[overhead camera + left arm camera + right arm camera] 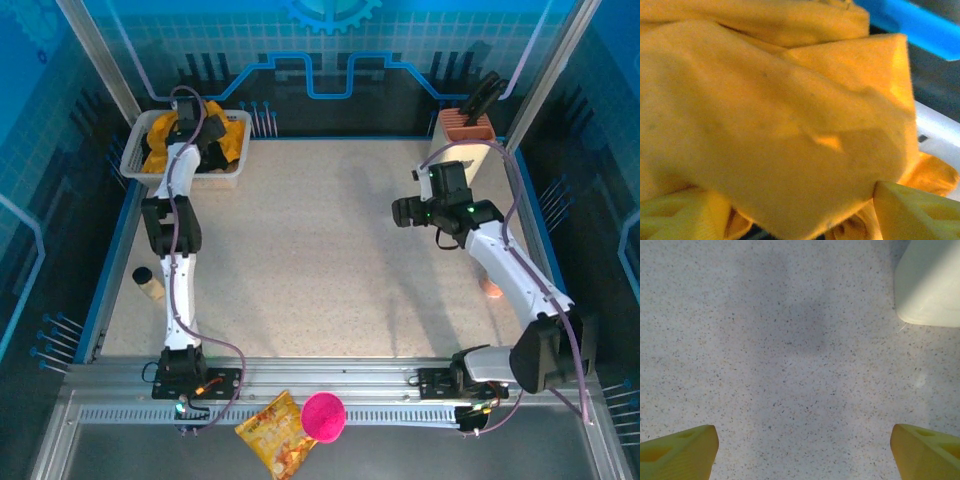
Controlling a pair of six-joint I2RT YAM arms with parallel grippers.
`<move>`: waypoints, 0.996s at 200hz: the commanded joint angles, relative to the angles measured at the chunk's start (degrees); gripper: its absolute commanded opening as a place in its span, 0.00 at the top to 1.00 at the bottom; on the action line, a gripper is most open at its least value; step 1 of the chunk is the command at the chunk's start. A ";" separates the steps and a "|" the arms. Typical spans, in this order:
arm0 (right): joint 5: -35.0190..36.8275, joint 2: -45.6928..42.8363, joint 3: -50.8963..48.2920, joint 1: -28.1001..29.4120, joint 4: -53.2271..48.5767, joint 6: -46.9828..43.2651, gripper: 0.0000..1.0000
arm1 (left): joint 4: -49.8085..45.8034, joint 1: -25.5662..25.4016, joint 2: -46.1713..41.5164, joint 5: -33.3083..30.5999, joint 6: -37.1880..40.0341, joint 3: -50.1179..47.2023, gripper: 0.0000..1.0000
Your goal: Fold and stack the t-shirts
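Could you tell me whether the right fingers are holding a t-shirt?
No, the right fingers stand open, with just speckled table between them.

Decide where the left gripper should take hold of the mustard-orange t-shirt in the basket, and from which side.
Pinch the raised fold of the mustard-orange t-shirt ahead of the left gripper's spread fingers, probably coming from above. It lies crumpled in the white basket, whose walls would block a sideways approach, and that bulging ridge offers loose cloth to close on.

left arm (180, 270) and right arm (510, 265): white links, black joint housings, looped purple cables. Green light on the right wrist. pincer fingers (680, 452) are yellow hollow wedges.
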 commanded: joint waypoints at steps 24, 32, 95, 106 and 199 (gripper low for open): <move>-1.15 2.90 1.86 1.67 1.39 0.83 0.14 | 7.18 0.36 3.17 -0.44 -2.35 2.55 0.36; -1.38 3.16 1.75 1.73 1.81 1.00 0.14 | 7.31 0.41 3.04 0.10 -2.17 2.45 0.58; -1.95 3.27 3.33 4.32 2.04 2.18 0.17 | 18.00 0.31 -17.36 0.50 -3.49 -20.10 1.00; -1.99 2.45 3.04 4.83 2.04 2.45 0.17 | 17.04 0.32 -21.33 1.61 -2.89 -21.52 1.00; -1.82 -15.68 -2.02 5.76 -1.28 3.42 0.14 | 9.55 -3.32 -57.39 14.15 -4.63 -39.25 1.00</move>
